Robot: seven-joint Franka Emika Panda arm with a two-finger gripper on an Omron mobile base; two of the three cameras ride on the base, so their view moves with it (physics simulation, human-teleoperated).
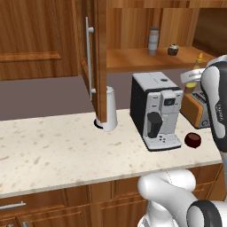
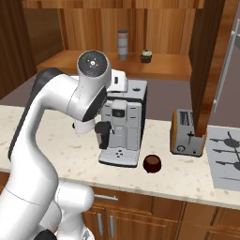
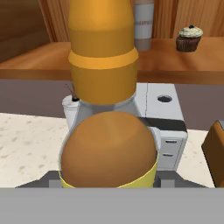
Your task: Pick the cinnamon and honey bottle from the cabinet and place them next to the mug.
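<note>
Amber honey bottle (image 3: 103, 65) held in the fingers (image 3: 48, 180), clear of the cabinet (image 1: 133, 60).
Lower it upright onto bare table (image 1: 57, 146) just beside the mug (image 1: 192, 140), avoiding the coffee machine (image 1: 155, 108).

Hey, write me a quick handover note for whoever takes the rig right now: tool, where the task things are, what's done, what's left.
Tool: shut on the small amber-yellow honey bottle, carried in the air by the grey coffee machine.
Slim grey cinnamon shaker: upright on the shelf of the brown wooden wall cabinet, near a small dark cupcake.
Small dark red-brown mug: on the speckled counter, right of the coffee machine, in front of the orange toaster.
Done: honey bottle out of the cabinet.
Left: set it beside the mug, then fetch the cinnamon and place it there too.
</note>
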